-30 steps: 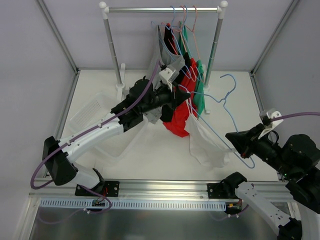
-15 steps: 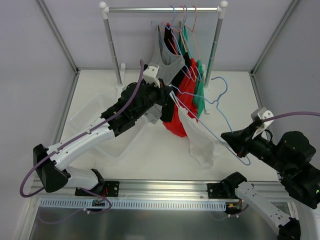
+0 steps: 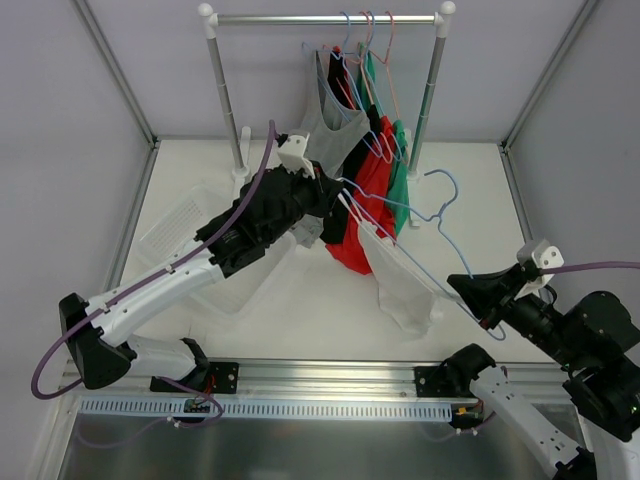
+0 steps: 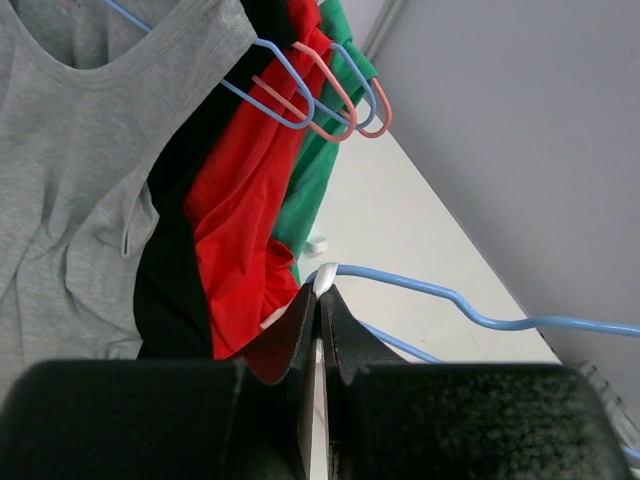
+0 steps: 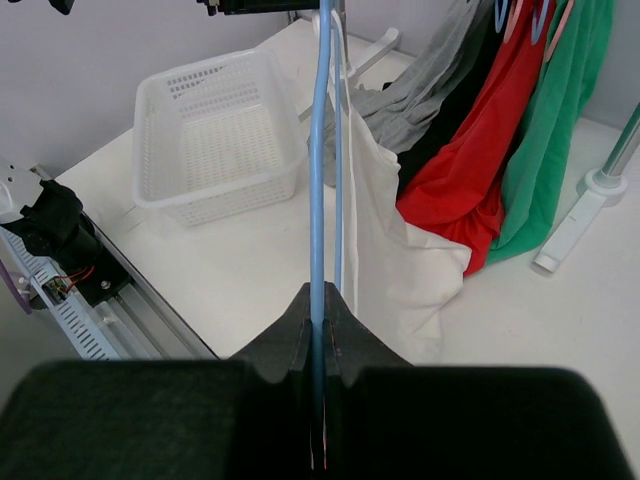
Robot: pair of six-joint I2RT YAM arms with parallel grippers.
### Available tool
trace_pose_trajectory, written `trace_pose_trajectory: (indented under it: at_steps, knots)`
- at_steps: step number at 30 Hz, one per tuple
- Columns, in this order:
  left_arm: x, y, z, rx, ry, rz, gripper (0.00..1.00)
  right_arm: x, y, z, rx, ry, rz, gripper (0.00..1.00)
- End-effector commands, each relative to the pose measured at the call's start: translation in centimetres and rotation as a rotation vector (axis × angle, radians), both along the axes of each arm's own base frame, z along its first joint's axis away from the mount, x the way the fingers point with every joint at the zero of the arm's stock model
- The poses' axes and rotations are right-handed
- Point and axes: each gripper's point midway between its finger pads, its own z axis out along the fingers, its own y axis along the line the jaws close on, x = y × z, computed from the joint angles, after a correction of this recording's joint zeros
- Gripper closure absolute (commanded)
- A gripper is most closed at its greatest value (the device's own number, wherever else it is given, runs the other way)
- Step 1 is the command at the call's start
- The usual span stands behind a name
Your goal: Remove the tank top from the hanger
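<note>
The white tank top [image 3: 398, 272] hangs slack from the light blue wire hanger [image 3: 452, 240], which lies slanted above the table away from the rail. My left gripper [image 3: 338, 193] is shut on the tank top's thin strap [image 4: 327, 277] at the hanger's left end, where the blue wire [image 4: 450, 296] bends. My right gripper [image 3: 463, 288] is shut on the hanger's sloping shoulder, with the tank top [image 5: 390, 235] draped just right of the wire. The hanger's hook [image 3: 443, 186] points up, free of the rail.
A rail [image 3: 325, 18] at the back holds a grey tank top [image 3: 335, 110], black, red [image 3: 370, 190] and green [image 3: 400, 180] garments on blue and pink hangers. A white basket [image 3: 180, 225] sits at the left. The rack's post base [image 5: 585, 205] stands on the right.
My left gripper has pulled the strap to the left. My right gripper has shifted slightly down and right with the hanger, whose hook has swung lower and left.
</note>
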Motion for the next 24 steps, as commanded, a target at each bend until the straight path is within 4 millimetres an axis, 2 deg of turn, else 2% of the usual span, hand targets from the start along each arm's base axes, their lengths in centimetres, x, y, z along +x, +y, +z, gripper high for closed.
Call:
trace_pose_trajectory:
  at_steps: [1,5,8,12,17,21,24]
  knots:
    - [1.6,3.8,1.6,-0.083,0.036,0.154,1.00,-0.7,-1.4,4.2,0.088,-0.169,-0.046,1.00]
    - [1.5,4.0,1.0,-0.140,0.091,0.128,1.00,-0.8,-1.6,4.0,0.098,-0.166,-0.057,1.00]
    - [1.1,2.6,0.6,-0.134,0.110,0.056,1.00,-0.7,-1.4,4.1,0.109,-0.178,-0.047,1.00]
    - [1.0,1.9,0.0,-0.148,0.142,0.038,1.00,-1.2,-1.6,5.1,0.127,-0.225,-0.040,1.00]
    - [1.7,2.4,-1.0,-0.142,0.160,0.076,1.00,-2.1,-1.9,5.9,0.137,-0.253,-0.030,1.00]
    - [2.0,2.5,-2.2,-0.139,0.192,0.066,0.92,-2.2,-2.1,6.1,0.144,-0.239,-0.034,1.00]
    - [1.9,1.5,-2.7,-0.132,0.210,0.024,0.97,-1.8,-1.4,5.7,0.134,-0.213,-0.017,1.00]
